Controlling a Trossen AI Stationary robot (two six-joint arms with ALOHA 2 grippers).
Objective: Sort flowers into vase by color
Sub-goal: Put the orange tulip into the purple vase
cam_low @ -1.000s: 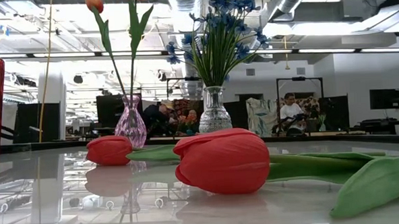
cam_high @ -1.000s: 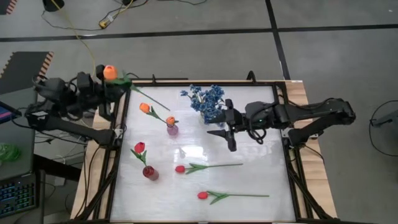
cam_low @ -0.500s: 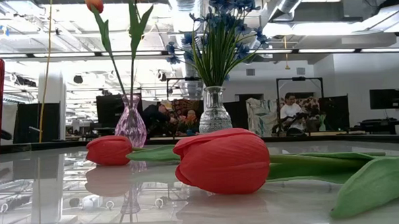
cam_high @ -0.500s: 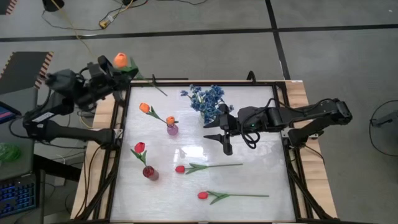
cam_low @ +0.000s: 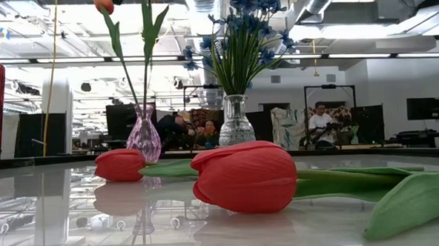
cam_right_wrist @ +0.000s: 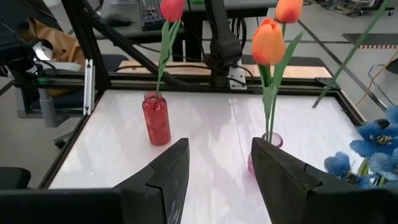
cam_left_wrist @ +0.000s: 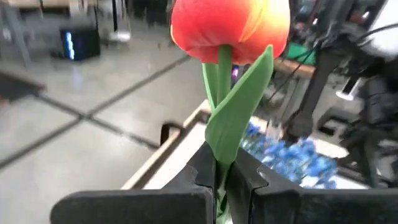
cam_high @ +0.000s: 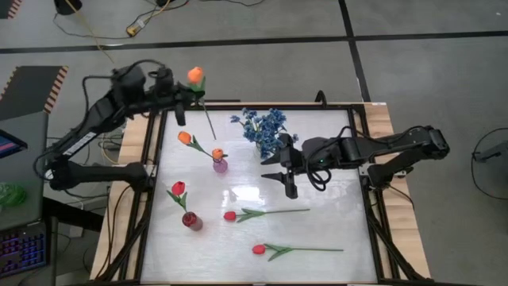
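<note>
My left gripper (cam_high: 189,94) hangs over the table's far left edge, shut on an orange tulip (cam_high: 195,75) whose stem (cam_high: 209,123) slants out over the table. A pink vase (cam_high: 220,165) holds two orange tulips (cam_high: 184,137). One red tulip (cam_high: 178,188) stands in a red vase (cam_high: 191,220), and blue flowers (cam_high: 266,127) stand in a clear vase (cam_low: 236,122). Two red tulips (cam_high: 230,215) (cam_high: 258,249) lie flat on the table. My right gripper (cam_high: 281,181) hovers open right of the pink vase, with nothing between its fingers. My left gripper pinches the orange tulip's stem (cam_left_wrist: 221,163) between its two fingers, a little below the bud (cam_left_wrist: 230,28), with the leaf's base caught alongside. The fingers come nearly level from the table's left side, across the stem. The tulip is lifted clear, bud uppermost, its stem slanting down.
A black frame (cam_high: 151,171) rims the white table top. The right wrist view shows the red vase (cam_right_wrist: 157,118) and pink vase (cam_right_wrist: 267,146) ahead of my right gripper (cam_right_wrist: 217,177). Cables and floor lie beyond the far edge.
My left gripper has swung from outside the table's far left corner toward the right along the far edge, turning as it went. The orange tulip went with it, and its stem now reaches over the table toward the pink vase.
</note>
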